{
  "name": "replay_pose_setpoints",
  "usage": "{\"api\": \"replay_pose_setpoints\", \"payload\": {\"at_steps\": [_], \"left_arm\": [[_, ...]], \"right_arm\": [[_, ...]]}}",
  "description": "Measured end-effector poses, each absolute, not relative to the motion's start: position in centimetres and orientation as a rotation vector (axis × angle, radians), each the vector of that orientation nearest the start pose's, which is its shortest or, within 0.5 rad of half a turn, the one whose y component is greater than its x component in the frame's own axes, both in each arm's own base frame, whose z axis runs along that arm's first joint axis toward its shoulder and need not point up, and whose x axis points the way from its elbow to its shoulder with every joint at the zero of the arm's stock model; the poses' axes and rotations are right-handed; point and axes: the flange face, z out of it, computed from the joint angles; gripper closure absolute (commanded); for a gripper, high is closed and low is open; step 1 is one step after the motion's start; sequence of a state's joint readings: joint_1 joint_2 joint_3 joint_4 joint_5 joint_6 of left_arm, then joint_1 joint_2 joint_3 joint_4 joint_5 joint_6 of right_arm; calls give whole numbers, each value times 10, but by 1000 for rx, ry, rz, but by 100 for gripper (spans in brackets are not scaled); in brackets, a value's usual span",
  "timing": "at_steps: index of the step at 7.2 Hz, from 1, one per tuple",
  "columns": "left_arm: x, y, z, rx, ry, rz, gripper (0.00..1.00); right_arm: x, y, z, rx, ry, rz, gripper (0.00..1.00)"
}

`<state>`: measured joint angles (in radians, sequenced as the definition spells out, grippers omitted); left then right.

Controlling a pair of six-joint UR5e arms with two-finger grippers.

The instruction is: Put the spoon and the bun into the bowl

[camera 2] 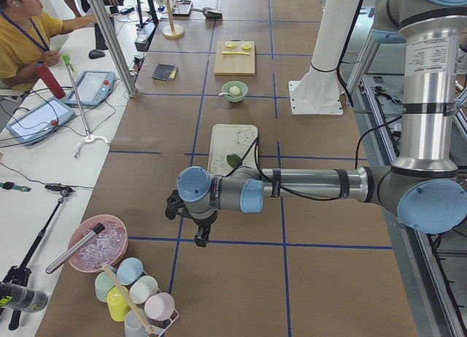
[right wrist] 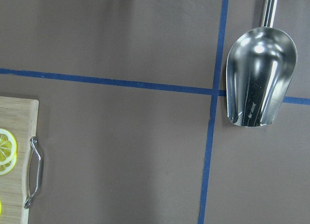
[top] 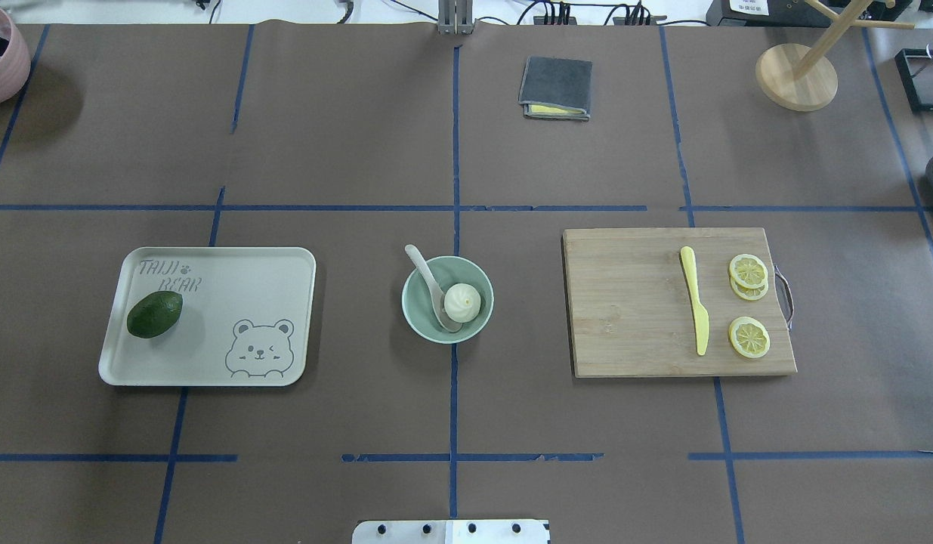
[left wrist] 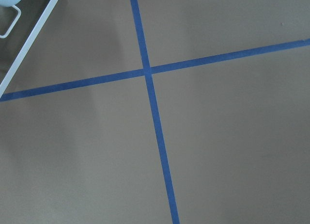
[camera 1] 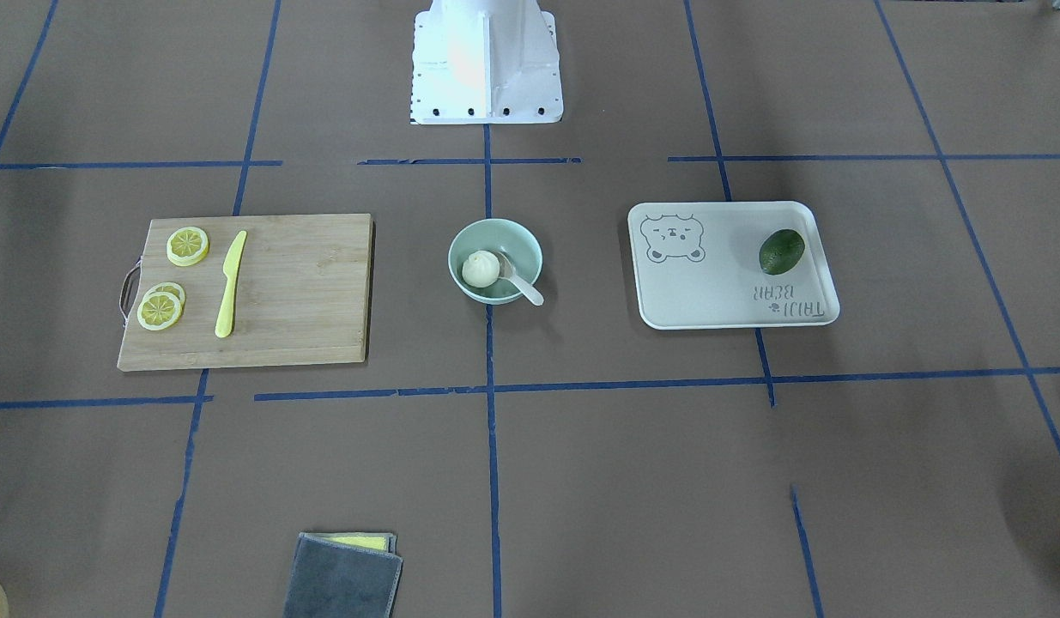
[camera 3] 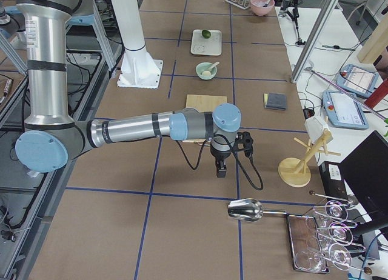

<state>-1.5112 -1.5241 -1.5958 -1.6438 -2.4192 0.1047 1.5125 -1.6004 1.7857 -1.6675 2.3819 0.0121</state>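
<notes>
The pale mint-green bowl stands at the table's middle and also shows in the overhead view. The white steamed bun sits inside it. The off-white spoon lies with its scoop in the bowl and its handle over the rim. My left gripper hangs over bare table far to the left, away from the bowl. My right gripper hangs far to the right, past the cutting board. Both show only in the side views, and both are open.
A wooden cutting board with a yellow knife and lemon slices lies right of the bowl. A white bear-print tray with an avocado lies left. A folded grey cloth, a metal scoop and a wooden stand sit farther out.
</notes>
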Motion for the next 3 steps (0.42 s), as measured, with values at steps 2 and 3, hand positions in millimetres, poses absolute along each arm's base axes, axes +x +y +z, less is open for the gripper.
{"api": "replay_pose_setpoints", "payload": {"at_steps": [2, 3], "left_arm": [[-29, -482, 650, 78, 849, 181, 0], [-29, -484, 648, 82, 848, 182, 0]], "right_arm": [[32, -482, 576, 50, -812, -75, 0], [32, -482, 576, 50, -812, -76, 0]]}}
